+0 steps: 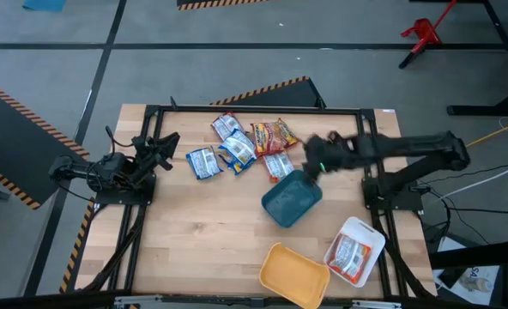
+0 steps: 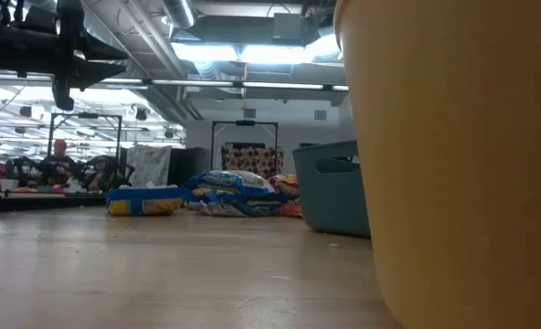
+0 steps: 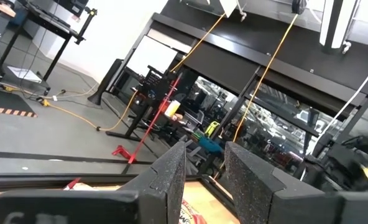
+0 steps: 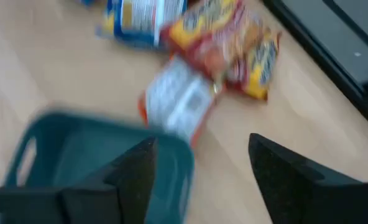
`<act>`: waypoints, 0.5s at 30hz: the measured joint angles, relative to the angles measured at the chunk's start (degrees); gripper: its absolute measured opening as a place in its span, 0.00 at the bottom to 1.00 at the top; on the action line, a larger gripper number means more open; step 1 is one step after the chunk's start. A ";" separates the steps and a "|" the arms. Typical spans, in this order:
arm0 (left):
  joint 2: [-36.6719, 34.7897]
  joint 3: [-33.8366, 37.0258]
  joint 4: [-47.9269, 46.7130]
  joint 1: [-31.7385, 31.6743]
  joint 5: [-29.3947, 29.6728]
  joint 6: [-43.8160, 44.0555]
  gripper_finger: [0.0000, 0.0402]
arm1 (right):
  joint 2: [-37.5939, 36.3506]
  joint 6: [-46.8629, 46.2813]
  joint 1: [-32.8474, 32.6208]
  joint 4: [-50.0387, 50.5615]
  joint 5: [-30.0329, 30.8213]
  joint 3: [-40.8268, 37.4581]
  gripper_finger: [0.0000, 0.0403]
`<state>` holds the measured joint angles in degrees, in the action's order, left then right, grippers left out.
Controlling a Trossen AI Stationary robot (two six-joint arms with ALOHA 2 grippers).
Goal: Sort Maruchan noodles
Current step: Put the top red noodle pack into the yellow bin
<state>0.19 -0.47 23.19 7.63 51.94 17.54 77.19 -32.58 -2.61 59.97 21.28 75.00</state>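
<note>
Right end effector (image 4: 199,165) open, red-and-white packet (image 4: 179,102) beside teal tray (image 4: 78,155)

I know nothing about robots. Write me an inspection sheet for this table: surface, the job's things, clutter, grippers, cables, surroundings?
Surface: wooden table, bare at the front left.
Job's things: noodle packets heaped at the back middle, blue-and-white ones beside orange-red ones; one red-and-white packet lies in the white tray.
Clutter: teal tray and yellow tray, both without packets.
Grippers: right gripper open, over the teal tray's far edge near the heap; left gripper open, parked at the table's left edge.
Cables: orange and white cables on the floor to the right.
Surroundings: grey floor with striped tape, red stand at the back right.
</note>
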 joint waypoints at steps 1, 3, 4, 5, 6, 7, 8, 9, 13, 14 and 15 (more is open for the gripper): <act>0.00 0.00 0.06 0.01 0.17 0.04 0.27 | 0.84 1.13 2.55 -2.54 -1.33 -0.01 0.63; 0.00 0.00 0.27 0.01 0.26 0.26 0.27 | 2.75 1.57 7.36 -5.97 -4.40 -0.02 0.68; 0.00 0.00 0.23 0.01 0.26 0.24 0.27 | 3.87 1.60 9.35 -7.39 -6.10 -0.02 0.71; -0.02 0.00 0.34 0.01 0.29 0.24 0.27 | 5.20 1.62 11.19 -8.33 -7.80 -0.02 0.74; 0.00 0.00 0.51 -0.01 0.29 0.26 0.27 | 6.61 1.81 12.81 -8.48 -9.13 -0.02 0.77; -0.01 0.00 0.52 0.01 0.28 0.26 0.27 | 8.26 2.36 14.03 -8.54 -10.11 -0.06 0.79; -0.01 0.00 0.51 0.01 0.22 0.26 0.27 | 10.00 2.79 14.86 -9.00 -10.35 -0.07 0.81; -0.01 0.00 0.51 0.00 -0.03 0.26 0.27 | 11.64 2.91 15.46 -9.38 -10.35 -0.07 0.83; -0.01 0.00 0.49 0.01 -0.26 0.26 0.27 | 18.34 2.96 16.82 -12.60 -10.97 -0.09 0.89; 0.00 0.00 0.49 0.01 -0.26 0.26 0.27 | 19.66 2.96 17.05 -13.80 -11.45 -0.11 0.89; 0.00 0.00 0.45 0.01 -0.23 0.26 0.27 | 20.87 2.87 17.38 -15.23 -12.30 -0.13 0.90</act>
<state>0.19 -0.47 23.64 7.64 51.71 17.80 98.06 -29.71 14.77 44.74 8.98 74.87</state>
